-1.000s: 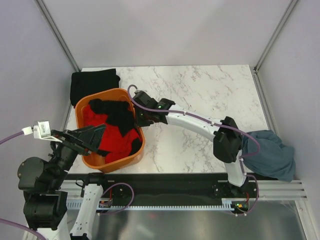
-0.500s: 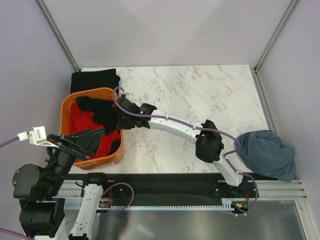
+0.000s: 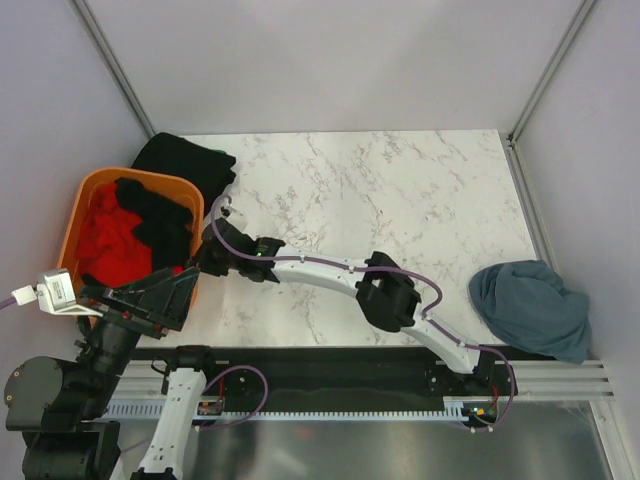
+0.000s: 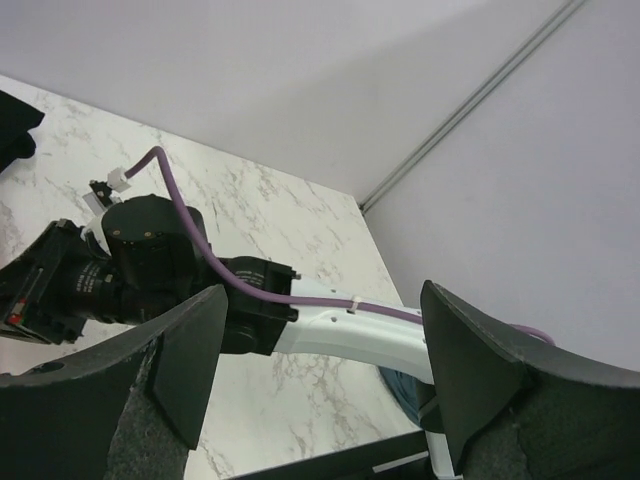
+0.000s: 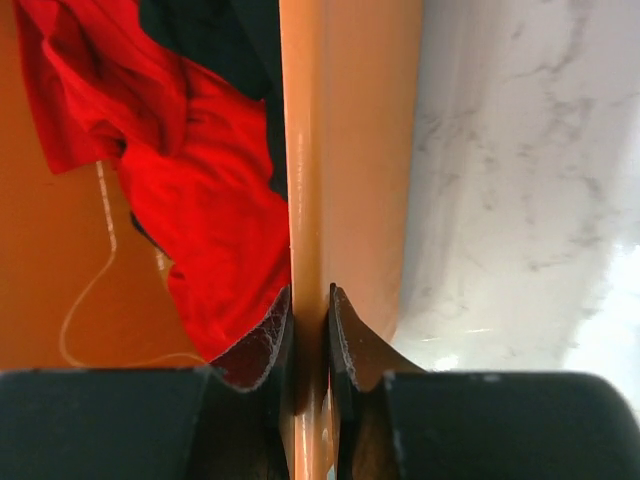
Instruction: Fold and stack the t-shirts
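A slate blue-grey t-shirt lies crumpled at the table's right edge. Red and black t-shirts fill the orange basket, which sits across the table's left edge. Another black t-shirt lies on the table just behind it. My right gripper is shut on the basket's right rim, one finger inside against the red t-shirt. The arm stretches across the table. My left gripper hangs open and empty near the basket's front corner.
The right arm crosses the front half of the marble table from right to left. Grey walls and frame posts enclose the table at the back and sides. The black rail with both arm bases runs along the near edge.
The right gripper has dragged the basket leftward, from the table's front left to across its left edge. The left arm has drawn back to the left and toward the near edge.
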Robot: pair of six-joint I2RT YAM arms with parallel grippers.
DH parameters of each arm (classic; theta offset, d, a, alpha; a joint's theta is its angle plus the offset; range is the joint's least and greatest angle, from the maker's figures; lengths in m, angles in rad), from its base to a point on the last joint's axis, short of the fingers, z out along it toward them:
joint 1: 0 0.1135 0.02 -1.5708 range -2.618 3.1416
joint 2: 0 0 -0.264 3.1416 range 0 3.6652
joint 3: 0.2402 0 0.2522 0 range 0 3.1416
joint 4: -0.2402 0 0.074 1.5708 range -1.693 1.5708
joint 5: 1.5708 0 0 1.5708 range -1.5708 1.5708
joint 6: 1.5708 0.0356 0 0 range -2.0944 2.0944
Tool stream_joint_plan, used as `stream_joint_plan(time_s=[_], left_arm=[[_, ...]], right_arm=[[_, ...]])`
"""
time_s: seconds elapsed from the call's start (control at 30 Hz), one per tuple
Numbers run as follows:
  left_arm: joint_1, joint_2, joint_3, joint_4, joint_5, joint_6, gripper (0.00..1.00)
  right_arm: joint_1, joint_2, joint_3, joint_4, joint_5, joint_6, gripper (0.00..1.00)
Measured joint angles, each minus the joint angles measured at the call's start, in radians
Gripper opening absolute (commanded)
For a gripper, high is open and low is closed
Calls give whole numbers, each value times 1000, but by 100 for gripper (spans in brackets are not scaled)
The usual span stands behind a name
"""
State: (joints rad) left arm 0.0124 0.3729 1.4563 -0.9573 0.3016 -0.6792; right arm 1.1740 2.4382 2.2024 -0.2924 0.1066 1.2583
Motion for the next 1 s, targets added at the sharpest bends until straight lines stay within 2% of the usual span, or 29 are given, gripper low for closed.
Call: stream_joint_plan(time_s=[0.03, 0.07, 0.1, 0.13, 0.17, 0.4, 0.67, 0.8, 0.9, 1.0], left_arm=[[-8, 0, 4, -8, -8, 0, 86], [-16, -1, 7, -15, -12, 0, 86], [-22, -1, 13, -27, -16, 1, 86], [-27, -1, 14, -29, -16, 1, 86], [-31, -1, 18, -38, -18, 2, 86], [-32, -2, 23, -63, -39, 4, 86], [-32, 1, 55, -77, -50, 4, 86], [-33, 20, 106, -79, -64, 6, 86], [-33, 48, 114, -63, -47, 6, 86], [-33, 89, 69, -19, 22, 6, 86]], right_arm=[[2, 16, 0, 36, -5, 17, 22], [5, 25, 2, 59, -7, 30, 46], [8, 28, 7, 62, -5, 37, 63], [10, 29, 8, 75, -14, 47, 63], [14, 29, 9, 88, -21, 52, 80], [40, -22, 10, 119, 6, 23, 88], [45, -175, 30, 66, 14, -157, 94], [40, -403, -146, 24, 75, -259, 95], [8, -664, -380, -7, 126, -315, 98], [-135, -977, -622, -97, 220, -348, 98]])
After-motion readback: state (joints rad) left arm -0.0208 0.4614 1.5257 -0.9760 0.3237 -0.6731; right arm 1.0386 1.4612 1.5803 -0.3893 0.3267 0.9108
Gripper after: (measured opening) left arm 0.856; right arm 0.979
